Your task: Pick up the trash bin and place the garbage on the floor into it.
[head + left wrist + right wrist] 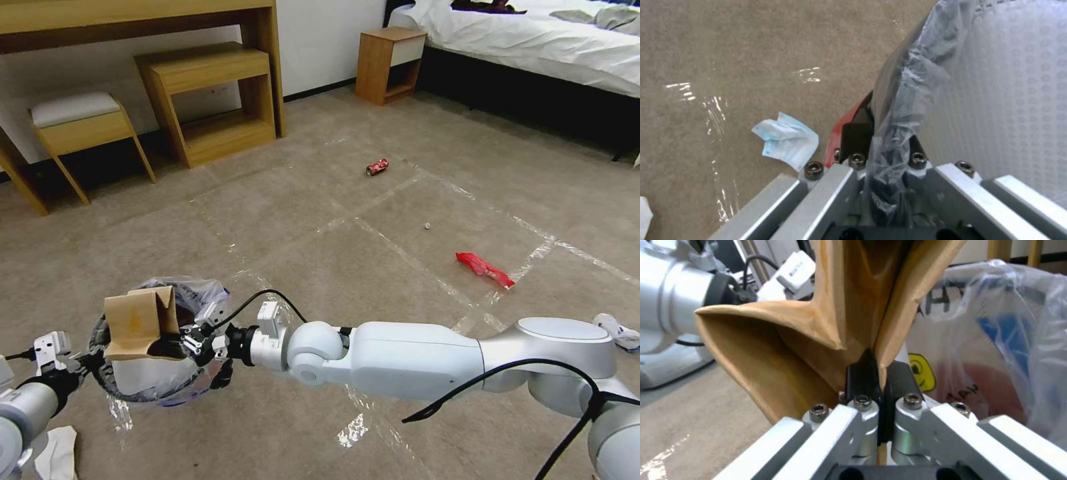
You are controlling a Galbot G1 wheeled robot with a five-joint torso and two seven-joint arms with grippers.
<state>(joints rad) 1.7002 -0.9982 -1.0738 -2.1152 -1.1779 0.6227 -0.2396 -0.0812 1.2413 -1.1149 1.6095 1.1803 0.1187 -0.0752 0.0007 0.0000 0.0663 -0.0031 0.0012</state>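
The trash bin [160,393], lined with a crinkly clear bag, hangs at the lower left above the carpet. My left gripper [880,140] is shut on its rim and bag, with the bin's red side [842,120] beside the fingers. A torn tan paper carton [140,321] sits over the bin's mouth. My right gripper [878,373] is shut on the carton's [786,350] folded edge, the bagged bin [996,340] right behind it. On the floor [320,220] lie a crushed red can [377,167], a red wrapper [485,268] and white tissue [57,453].
A wooden desk, shelf unit [213,100] and stool [83,130] line the far left wall. A bedside cabinet [390,63] and bed [533,47] stand at the back right. A crumpled blue-white piece of litter [786,140] lies on the carpet under the bin. Shiny tape strips cross the floor.
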